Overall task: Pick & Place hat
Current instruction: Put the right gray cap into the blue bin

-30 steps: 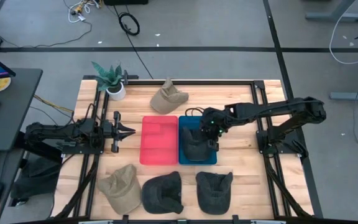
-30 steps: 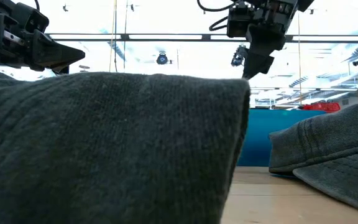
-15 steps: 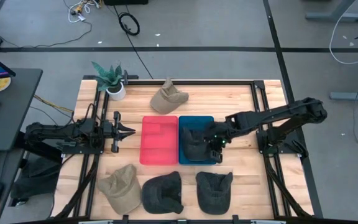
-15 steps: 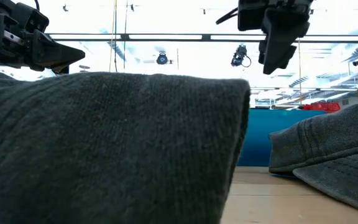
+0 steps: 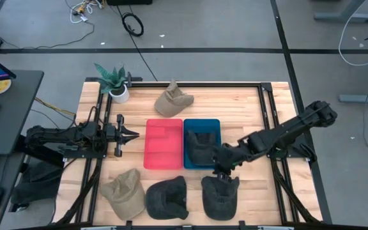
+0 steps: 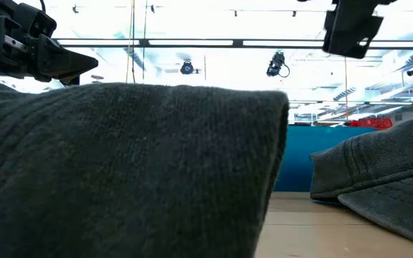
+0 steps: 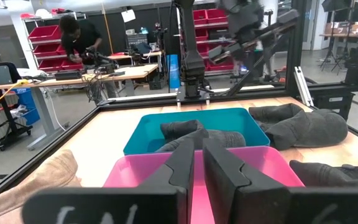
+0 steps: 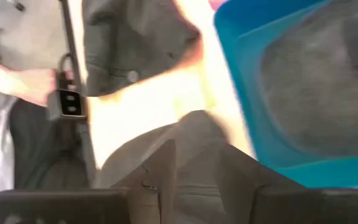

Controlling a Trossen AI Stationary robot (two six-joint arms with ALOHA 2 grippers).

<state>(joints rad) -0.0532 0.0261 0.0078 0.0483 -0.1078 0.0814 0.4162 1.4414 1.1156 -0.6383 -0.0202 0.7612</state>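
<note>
My right gripper is open and hovers just past the near edge of the blue tray, above the far end of a dark hat that lies flat on the table. It touches nothing. Another dark hat lies inside the blue tray. My left gripper is shut and waits at the table's left, pointing toward the pink tray.
A tan hat lies near the far edge beside a potted plant. Along the near edge lie a tan hat and a second dark hat, which fills the low view. A person's hand shows beyond the table edge.
My right gripper has moved from above the hat in the blue tray toward the table's near edge, and now stands past the tray's near rim, over the dark hat on the table. The hat in the tray has stayed where it was.
</note>
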